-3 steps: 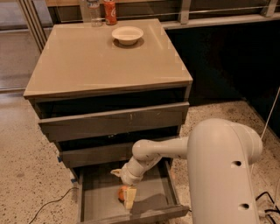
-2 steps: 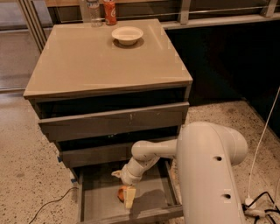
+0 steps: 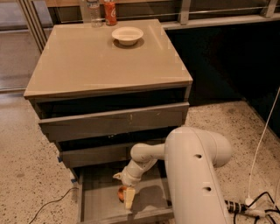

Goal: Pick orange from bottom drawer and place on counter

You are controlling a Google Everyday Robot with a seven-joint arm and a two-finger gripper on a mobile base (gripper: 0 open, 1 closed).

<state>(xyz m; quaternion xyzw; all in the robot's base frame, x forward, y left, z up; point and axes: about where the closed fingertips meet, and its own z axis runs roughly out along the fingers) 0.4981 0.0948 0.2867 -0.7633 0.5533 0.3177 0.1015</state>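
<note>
The bottom drawer (image 3: 99, 199) is pulled out, its grey floor showing. The orange (image 3: 120, 194) lies on that floor near the middle, partly hidden by my gripper (image 3: 127, 196), which reaches down into the drawer and sits right against the fruit's right side. The white arm stretches in from the lower right and covers the drawer's right part. The glossy beige counter (image 3: 96, 61) tops the cabinet above.
On the counter's far edge stand a white bowl (image 3: 127, 35), a red soda can (image 3: 110, 7) and a clear bottle (image 3: 93, 7). Two upper drawers (image 3: 113, 121) sit slightly ajar. Cables (image 3: 258, 206) lie on the speckled floor at right; a thin wire (image 3: 50, 204) lies at left.
The arm's large white link has swung left and lower in the view. The gripper has moved down toward the orange in the bottom drawer; the orange has not moved.
</note>
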